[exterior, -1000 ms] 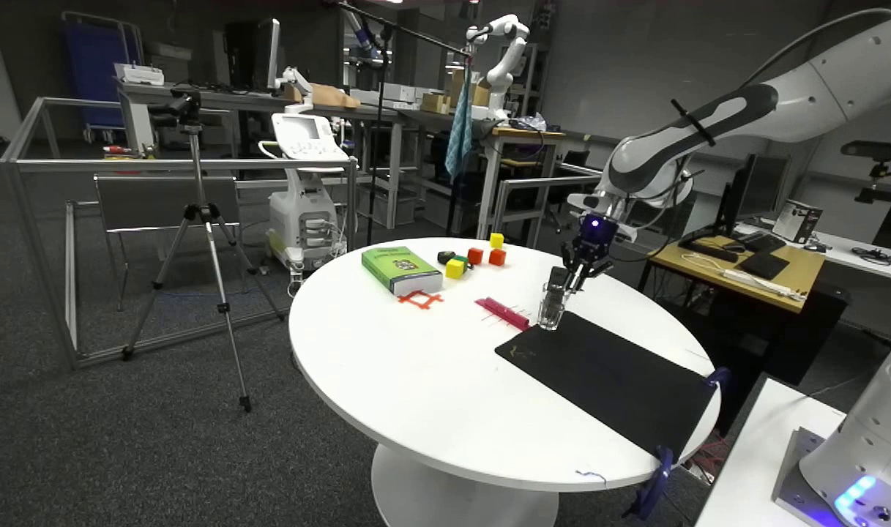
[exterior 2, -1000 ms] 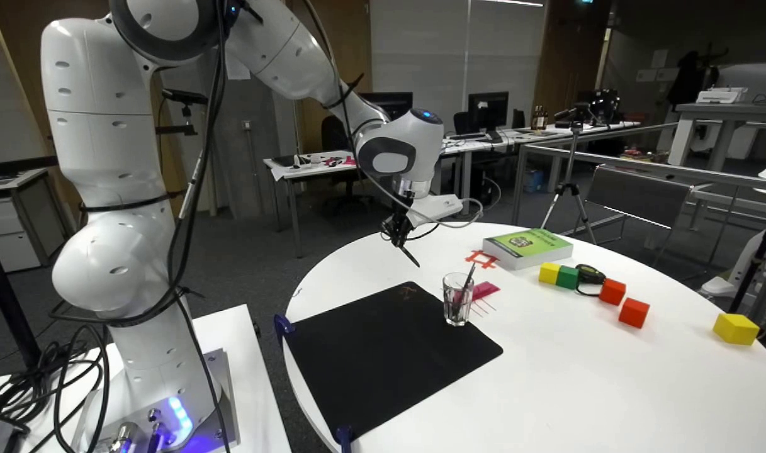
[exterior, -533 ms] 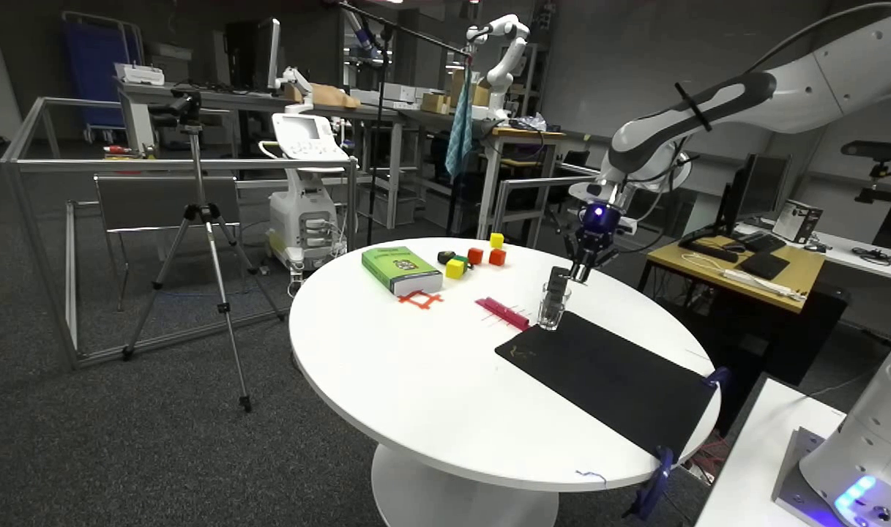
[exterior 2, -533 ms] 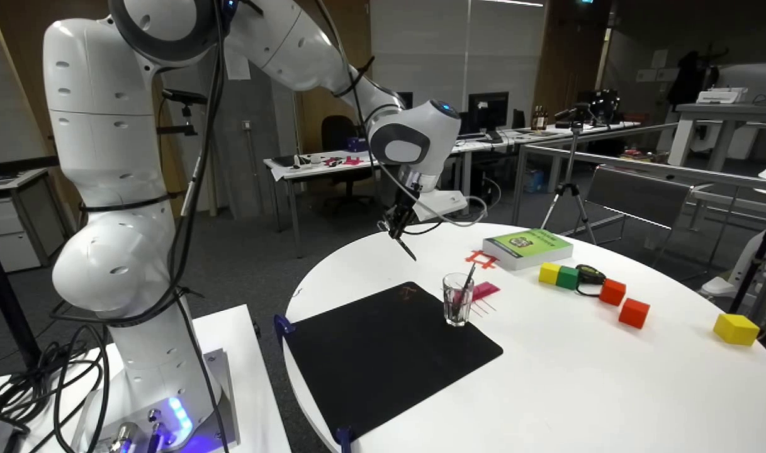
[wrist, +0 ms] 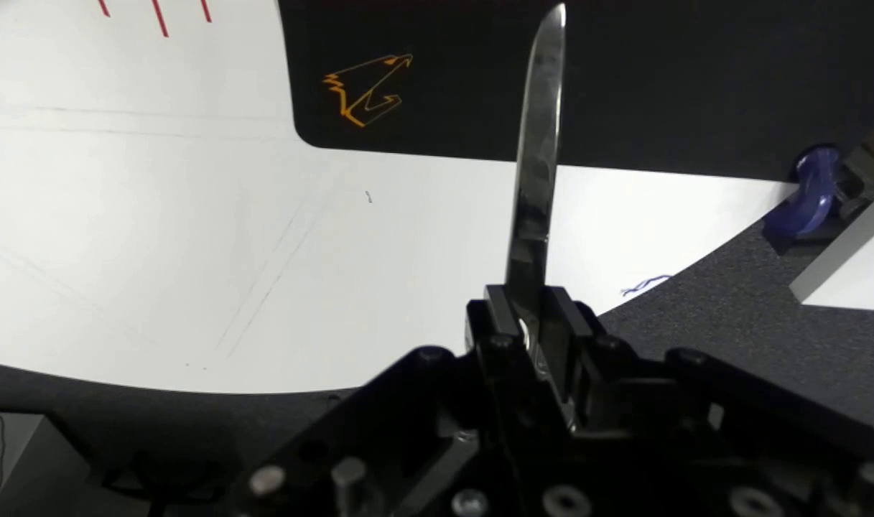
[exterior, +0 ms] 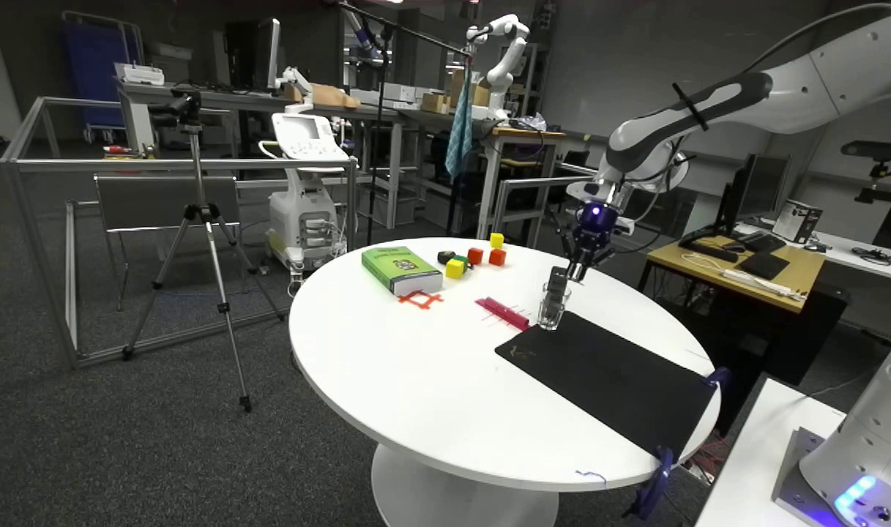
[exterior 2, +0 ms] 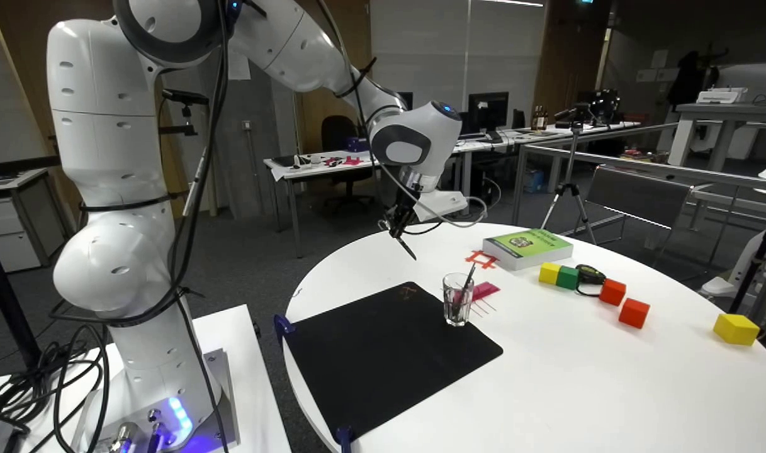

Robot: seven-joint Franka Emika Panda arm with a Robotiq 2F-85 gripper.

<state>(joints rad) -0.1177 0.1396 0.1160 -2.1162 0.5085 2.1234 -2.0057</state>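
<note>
My gripper (wrist: 526,305) is shut on a shiny metal knife (wrist: 541,136). The blade points away from the jaws, tip over the black mat (wrist: 623,93) in the wrist view. In an exterior view the gripper (exterior 2: 396,230) holds the knife (exterior 2: 409,250) slanting down, its tip apart from the white table. The gripper (exterior: 577,271) is also seen above the table in an exterior view. The nearest thing is a clear glass (exterior 2: 450,301) on the mat, holding a slim dark item (exterior 2: 467,280); the glass (exterior: 547,319) shows in both exterior views. The glass is out of the wrist view.
A green book (exterior 2: 527,246), red tape marks (exterior 2: 481,258), a pink strip (exterior 2: 485,290), a tape measure (exterior 2: 589,274), and yellow, green and red cubes (exterior 2: 612,292) are on the round table (exterior 2: 578,390). Blue clamps (exterior 2: 283,326) hold the mat at the table edge.
Over the first half second the wrist turned and shifted, and the knife tip rose slightly. Over the last half second the arm has barely moved. The glass and cubes stayed put.
</note>
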